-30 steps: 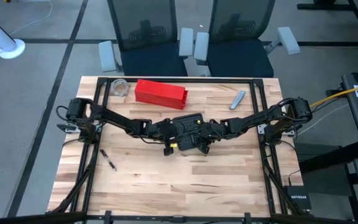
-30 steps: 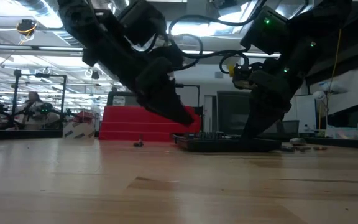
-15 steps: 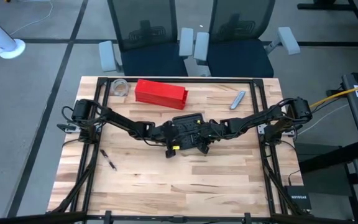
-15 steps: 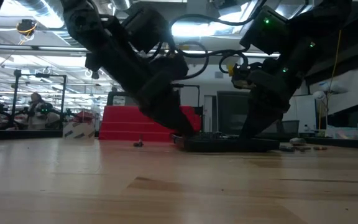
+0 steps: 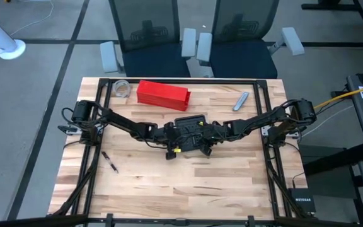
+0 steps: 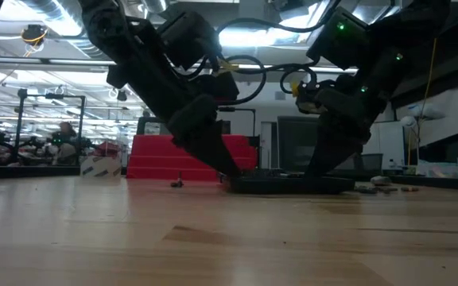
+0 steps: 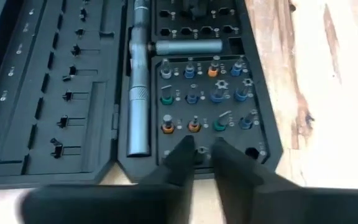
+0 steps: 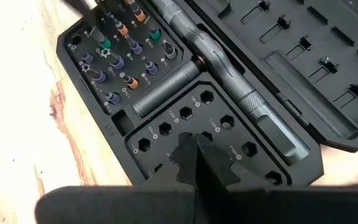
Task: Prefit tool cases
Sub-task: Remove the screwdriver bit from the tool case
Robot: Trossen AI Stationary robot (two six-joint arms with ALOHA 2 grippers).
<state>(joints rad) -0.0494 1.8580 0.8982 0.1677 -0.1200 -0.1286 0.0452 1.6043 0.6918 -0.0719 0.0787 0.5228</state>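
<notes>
Since a second ago my left jaws [image 7: 202, 152] have narrowed from a partial opening to a slim gap, tips down at the bit row of the small black plastic hinged tool case [image 5: 190, 131], which lies open at mid-bench [image 5: 169, 189] in front of the long red box [image 5: 162, 93]. Whether they pinch a bit I cannot tell. My right jaws [image 8: 196, 151] are pressed together over the hexagonal sockets beside the grey metal driver handle [image 7: 139, 93].
</notes>
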